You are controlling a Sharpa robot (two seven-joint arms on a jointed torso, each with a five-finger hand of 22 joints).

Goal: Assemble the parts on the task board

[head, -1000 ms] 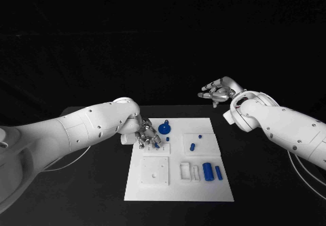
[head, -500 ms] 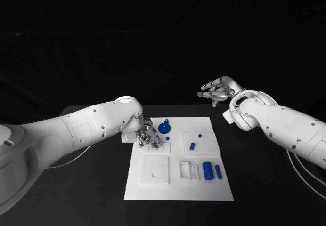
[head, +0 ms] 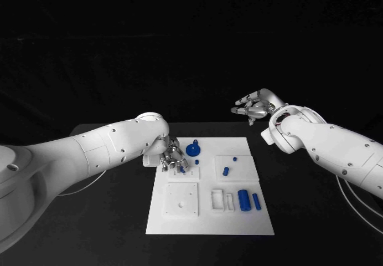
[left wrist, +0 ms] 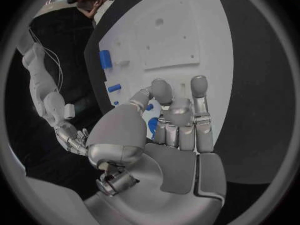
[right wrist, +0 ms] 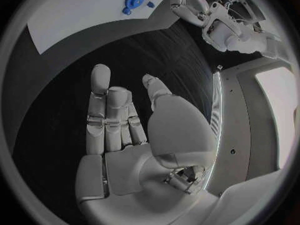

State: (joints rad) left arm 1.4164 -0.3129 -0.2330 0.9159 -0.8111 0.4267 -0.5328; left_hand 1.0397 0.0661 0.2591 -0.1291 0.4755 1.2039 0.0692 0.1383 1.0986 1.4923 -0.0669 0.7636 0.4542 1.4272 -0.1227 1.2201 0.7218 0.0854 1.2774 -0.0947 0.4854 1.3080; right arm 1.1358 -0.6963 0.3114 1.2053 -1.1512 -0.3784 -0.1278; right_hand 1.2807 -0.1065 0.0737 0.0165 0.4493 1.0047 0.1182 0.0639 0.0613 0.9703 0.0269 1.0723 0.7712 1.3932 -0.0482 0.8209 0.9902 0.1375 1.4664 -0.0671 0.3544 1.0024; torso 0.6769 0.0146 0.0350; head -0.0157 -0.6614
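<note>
**Left hand down on the board, right hand raised beyond it**

The white task board (head: pixel 209 221) lies flat mid-worktop (head: pixel 104 221), its long axis running away from the robot. Smooth blue parts sit on it: a round knobbed piece (head: pixel 193 149) at the far end and two short cylinders (head: pixel 248 201) lying lengthwise near the front. The left hand (head: pixel 171 160) reaches down, fingers curled onto a small blue part (left wrist: pixel 152 125); whether it grips it I cannot tell. The right hand (head: pixel 255 106) hovers beyond the board, fingers loosely apart, holding nothing.

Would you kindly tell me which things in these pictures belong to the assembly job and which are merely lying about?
Belong to the job:
white rectangular task board
blue round knobbed part
blue thick cylinder part
blue slim peg part
left hand, fingers down on the board

Just about:
black table
right hand, raised, holding nothing
</note>
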